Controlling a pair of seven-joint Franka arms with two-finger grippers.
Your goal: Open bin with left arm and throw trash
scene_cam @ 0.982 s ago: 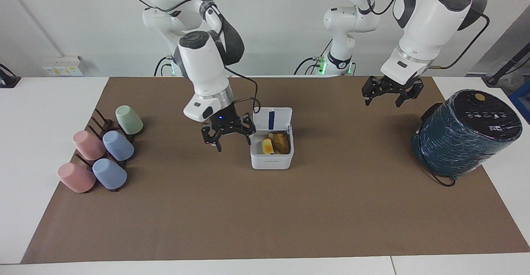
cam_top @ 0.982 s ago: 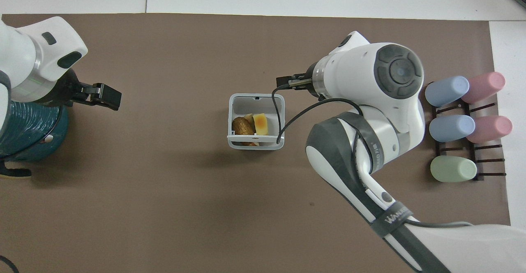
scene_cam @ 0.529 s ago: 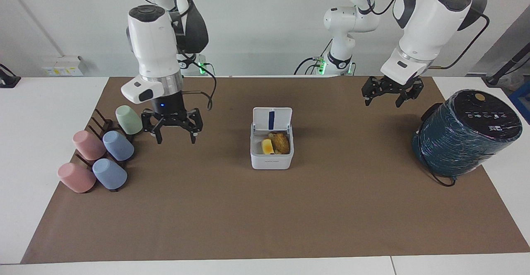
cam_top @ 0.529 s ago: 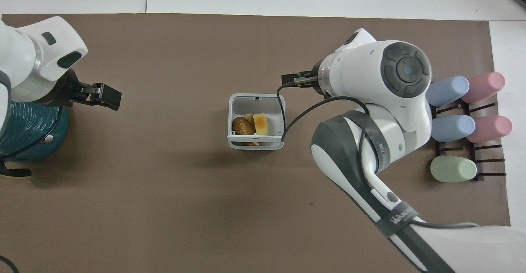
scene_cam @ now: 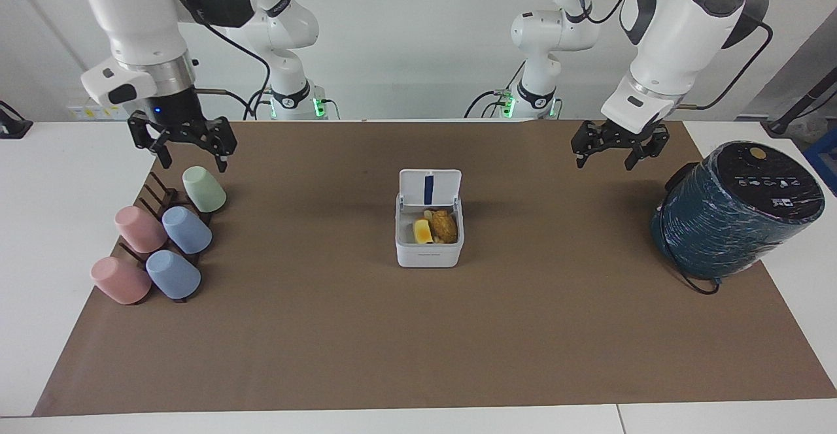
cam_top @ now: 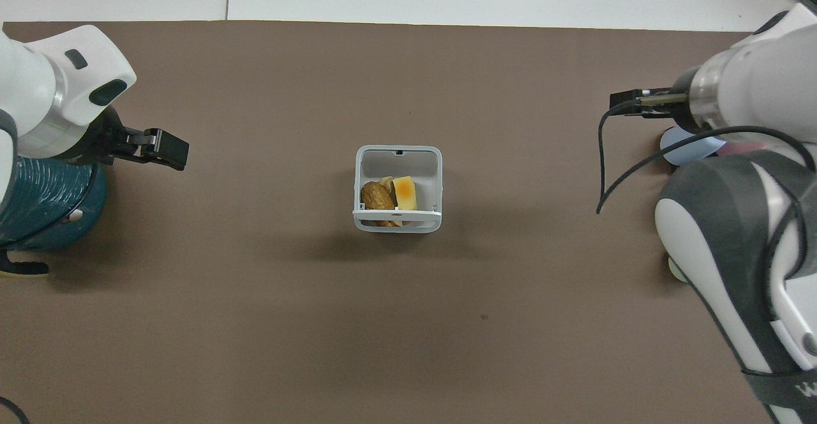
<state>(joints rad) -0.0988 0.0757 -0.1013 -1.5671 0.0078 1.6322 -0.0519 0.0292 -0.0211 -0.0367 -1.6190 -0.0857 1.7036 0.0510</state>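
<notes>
The white bin (scene_cam: 428, 254) stands in the middle of the brown mat with its lid (scene_cam: 429, 187) swung up and open. Inside lie a yellow block (scene_cam: 422, 231) and a brown lump (scene_cam: 445, 225); a pale third piece is mostly hidden between them. The overhead view shows the bin (cam_top: 397, 225) with the yellow block (cam_top: 404, 193) and brown lump (cam_top: 377, 196). My left gripper (scene_cam: 613, 146) is open and empty, up over the mat beside the teal cylinder; it also shows in the overhead view (cam_top: 159, 149). My right gripper (scene_cam: 182, 144) is open and empty, raised near the cup rack.
A big dark teal cylinder (scene_cam: 735, 208) lies tilted at the left arm's end of the mat. Several pastel cups on a dark rack (scene_cam: 163, 238) sit at the right arm's end. In the overhead view the right arm (cam_top: 734, 219) covers most of the cups.
My right gripper has left the bin's side, risen and swung to the cup rack at its own end of the table. The left arm, bin and trash have not moved.
</notes>
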